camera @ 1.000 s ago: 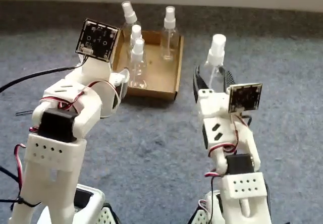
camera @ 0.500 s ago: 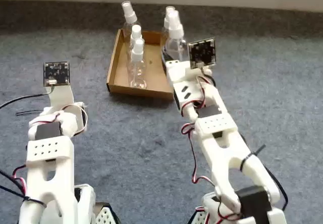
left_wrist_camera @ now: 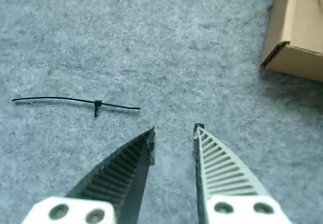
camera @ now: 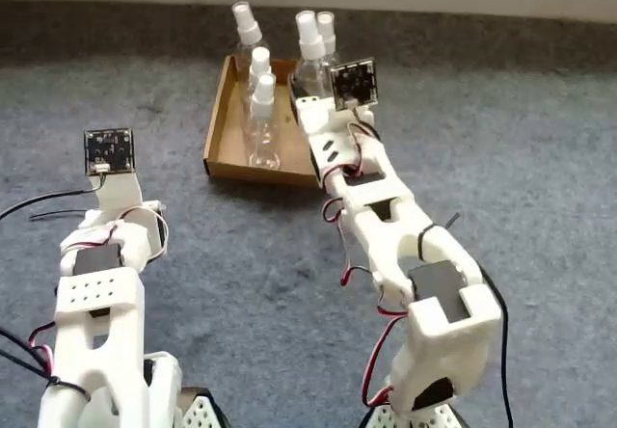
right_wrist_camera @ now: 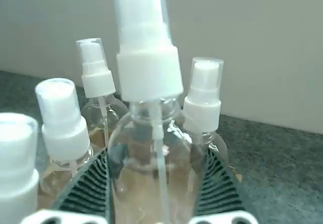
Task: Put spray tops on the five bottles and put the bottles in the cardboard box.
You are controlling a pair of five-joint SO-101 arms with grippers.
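On the left of the high view, my left arm (camera: 96,274) is low over the grey carpeted worktop (camera: 511,158), well apart from the cardboard box (camera: 220,148). My left end effector (left_wrist_camera: 174,129) is spread, with nothing between its fingers. A thin black cable tie (left_wrist_camera: 96,103) lies on the carpet ahead of the dark finger (left_wrist_camera: 128,168). A corner of the box lies beyond the pale finger (left_wrist_camera: 222,168).

In the upper middle of the high view, three capped bottles line the box's left half: a front bottle (camera: 262,120), a middle bottle (camera: 259,66) and a back bottle (camera: 247,28). Just right of them, my right arm (camera: 386,216) stretches to the box's right side. My right end effector (right_wrist_camera: 154,188) is pinching an upright clear bottle (right_wrist_camera: 151,148) by its body, its spray top (right_wrist_camera: 146,67) on. This held bottle is just beside a fifth bottle (camera: 327,25) at the box's far right corner. I cannot tell whether its base touches the box floor.
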